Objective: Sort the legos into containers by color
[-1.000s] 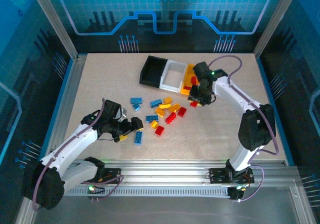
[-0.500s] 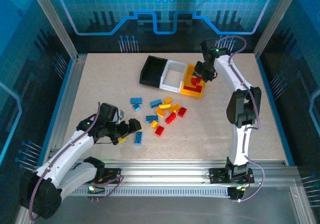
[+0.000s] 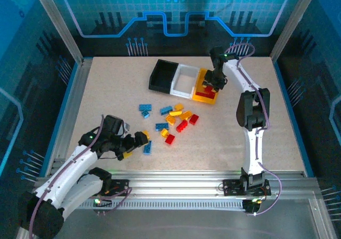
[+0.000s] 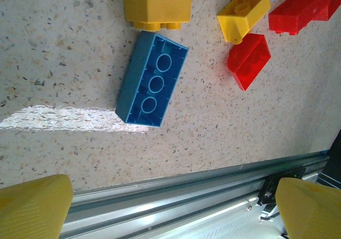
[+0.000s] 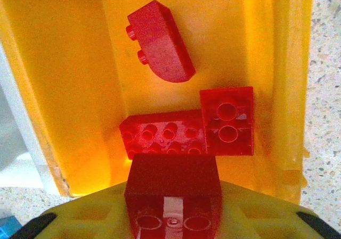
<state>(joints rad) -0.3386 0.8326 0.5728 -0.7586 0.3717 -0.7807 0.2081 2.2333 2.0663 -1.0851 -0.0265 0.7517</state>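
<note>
Three joined containers stand at the back: black (image 3: 161, 75), white (image 3: 184, 82) and yellow-orange (image 3: 198, 95). My right gripper (image 3: 212, 82) hangs over the yellow-orange bin (image 5: 64, 90), opening to let go of a red lego (image 5: 173, 180) between its jaws. Three red legos lie in that bin: a rounded one (image 5: 162, 50), a small square one (image 5: 226, 121) and a long one (image 5: 160, 135). Loose red, blue and yellow legos (image 3: 178, 119) lie mid-table. My left gripper (image 3: 136, 142) is wide open above the table near the front edge, empty (image 4: 170, 207). A blue lego (image 4: 152, 79), studs down, lies just beyond its fingertips.
The aluminium front rail (image 4: 186, 191) runs along the table's front edge. A yellow lego (image 4: 157, 2), a smaller yellow one (image 4: 242, 15) and a red wedge (image 4: 249, 60) lie past the blue one. The white bin's wall (image 5: 10, 143) borders the yellow-orange bin.
My right arm has swung from beside the pile up over the yellow-orange bin with the red lego. The left gripper has drawn back toward the front edge, still open.
</note>
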